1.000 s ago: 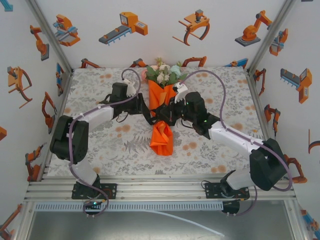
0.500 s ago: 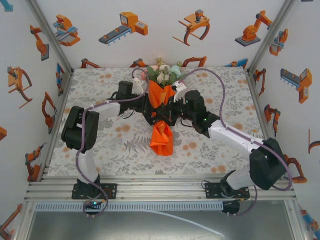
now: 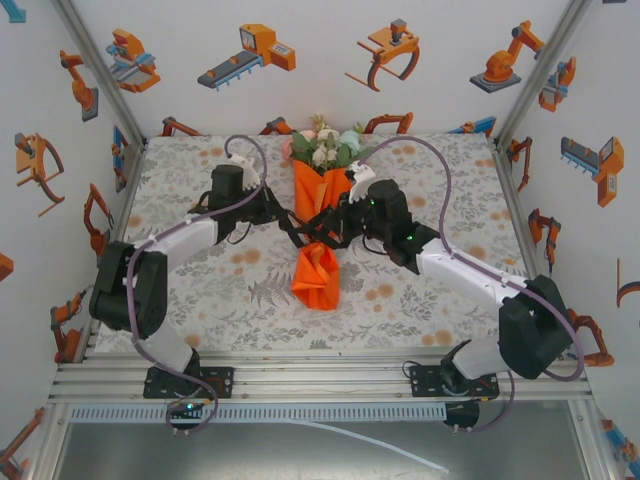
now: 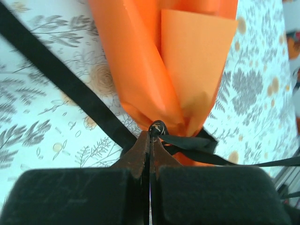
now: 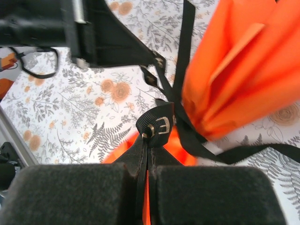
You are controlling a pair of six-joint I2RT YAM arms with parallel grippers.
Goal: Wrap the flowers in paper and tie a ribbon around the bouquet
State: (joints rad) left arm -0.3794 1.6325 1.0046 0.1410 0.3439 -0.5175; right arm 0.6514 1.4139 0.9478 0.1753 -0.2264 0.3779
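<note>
The bouquet lies along the middle of the table, its flowers at the far end and the orange paper wrapped round the stems. The black ribbon crosses the paper's narrow waist. My left gripper sits just left of that waist. In the left wrist view this gripper is shut on a loop of the ribbon at the pinch of the paper. My right gripper is on the right side of the waist. Up close, the right gripper is shut on a lettered fold of ribbon beside the paper.
The grey floral table cover spreads round the bouquet. White walls with orange robot pictures and metal posts close in the back and sides. Purple-grey cables arch over both arms. An aluminium rail runs along the near edge.
My left gripper has closed from open onto the ribbon at the bouquet's waist, and its arm has shifted. The lower end of the paper has swung slightly left. The right gripper stays shut.
</note>
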